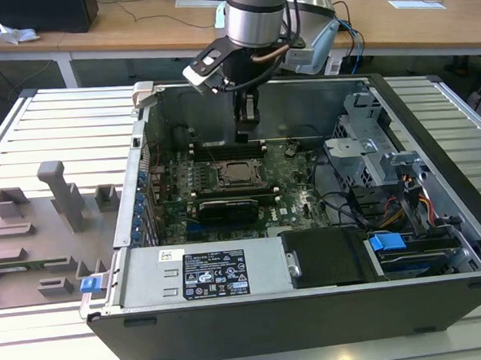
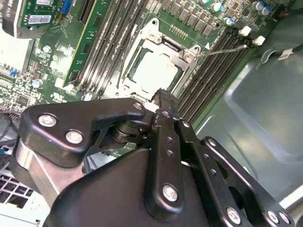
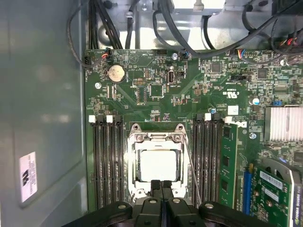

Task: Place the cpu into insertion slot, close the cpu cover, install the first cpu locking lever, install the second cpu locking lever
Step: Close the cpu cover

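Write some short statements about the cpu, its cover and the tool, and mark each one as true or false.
1. The cpu lies in the insertion slot. True.
2. The tool holds the cpu. False: its fingers are shut with nothing between them, just above the socket.
3. The cpu cover is down, framing the cpu. True.
4. The motherboard lies on the table beside the computer case. False: it sits inside the open case.
5. A round coin battery sits on the motherboard. True.
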You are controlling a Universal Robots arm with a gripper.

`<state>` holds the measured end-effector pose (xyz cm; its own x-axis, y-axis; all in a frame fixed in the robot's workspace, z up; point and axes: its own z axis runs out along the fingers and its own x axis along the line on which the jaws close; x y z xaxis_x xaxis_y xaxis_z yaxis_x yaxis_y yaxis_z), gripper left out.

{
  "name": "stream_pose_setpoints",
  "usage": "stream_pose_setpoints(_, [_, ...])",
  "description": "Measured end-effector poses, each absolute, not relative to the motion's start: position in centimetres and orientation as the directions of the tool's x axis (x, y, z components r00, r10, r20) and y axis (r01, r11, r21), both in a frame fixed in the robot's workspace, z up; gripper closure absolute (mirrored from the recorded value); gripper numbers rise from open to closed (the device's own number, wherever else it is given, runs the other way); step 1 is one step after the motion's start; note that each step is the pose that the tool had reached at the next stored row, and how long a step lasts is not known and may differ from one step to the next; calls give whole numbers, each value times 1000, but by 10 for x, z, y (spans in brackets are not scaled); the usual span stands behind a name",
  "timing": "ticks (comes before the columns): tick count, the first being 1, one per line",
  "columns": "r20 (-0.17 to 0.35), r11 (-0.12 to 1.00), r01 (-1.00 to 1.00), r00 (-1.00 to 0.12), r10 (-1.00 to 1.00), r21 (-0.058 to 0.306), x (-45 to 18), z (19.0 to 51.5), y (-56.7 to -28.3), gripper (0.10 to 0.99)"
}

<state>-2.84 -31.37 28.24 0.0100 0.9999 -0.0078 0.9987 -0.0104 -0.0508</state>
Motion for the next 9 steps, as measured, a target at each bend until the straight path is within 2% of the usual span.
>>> stream_pose_setpoints(9, [-7,-10,999,10,1000,-51,-28,291,-314,980])
